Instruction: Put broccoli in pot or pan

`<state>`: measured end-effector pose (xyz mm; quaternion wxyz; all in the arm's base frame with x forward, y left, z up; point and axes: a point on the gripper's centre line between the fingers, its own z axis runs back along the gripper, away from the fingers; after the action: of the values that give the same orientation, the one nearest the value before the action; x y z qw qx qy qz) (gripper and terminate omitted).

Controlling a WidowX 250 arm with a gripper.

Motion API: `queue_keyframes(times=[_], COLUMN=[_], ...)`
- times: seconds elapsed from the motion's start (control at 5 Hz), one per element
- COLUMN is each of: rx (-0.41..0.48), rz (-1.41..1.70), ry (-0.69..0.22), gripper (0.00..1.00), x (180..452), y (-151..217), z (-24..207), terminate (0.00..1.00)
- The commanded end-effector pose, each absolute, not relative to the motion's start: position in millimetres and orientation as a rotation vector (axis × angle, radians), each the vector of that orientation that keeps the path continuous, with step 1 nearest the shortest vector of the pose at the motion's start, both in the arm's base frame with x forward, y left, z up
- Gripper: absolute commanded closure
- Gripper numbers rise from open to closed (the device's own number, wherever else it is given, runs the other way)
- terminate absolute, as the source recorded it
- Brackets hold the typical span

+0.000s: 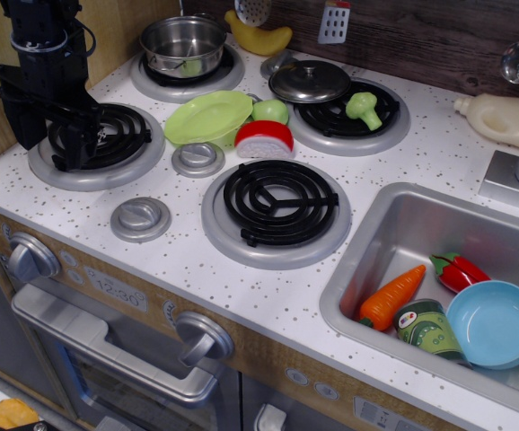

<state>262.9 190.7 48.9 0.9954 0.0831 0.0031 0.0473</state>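
The broccoli [365, 108], light green with a lumpy head, lies on the back right burner [381, 126] beside the grey lid [310, 81]. The shiny steel pot [184, 45] stands on the back left burner, with only a greenish reflection showing inside. My black gripper [57, 148] hangs over the front left burner [107, 135], far left of the broccoli and in front of the pot. Its fingers stand apart and hold nothing.
A flat green plate [210, 117], a smooth green ball [271, 110] and a red-and-white toy [264, 137] lie between the burners. A yellow banana [259, 38] lies at the back. The sink [394, 224] holds a carrot, red pepper, can and blue bowl [493, 323].
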Motion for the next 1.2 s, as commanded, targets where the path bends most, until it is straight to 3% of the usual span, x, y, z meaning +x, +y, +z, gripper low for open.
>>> queue_keyframes(times=[0.0, 0.2, 0.4, 0.8, 1.0], rx=[0.166, 0.179, 0.197, 0.334, 0.341], rz=[0.095, 0.13, 0.154, 0.203, 0.143], ry=[0.006, 0.0, -0.066, -0.296, -0.407], gripper=[0.0, 0.0, 0.0, 0.0, 0.0], x=[263, 286, 308, 348, 380], y=[191, 149, 117, 63, 60], z=[49, 73, 98, 118, 121], terminate=[0.0, 0.0, 0.0, 0.0, 0.0])
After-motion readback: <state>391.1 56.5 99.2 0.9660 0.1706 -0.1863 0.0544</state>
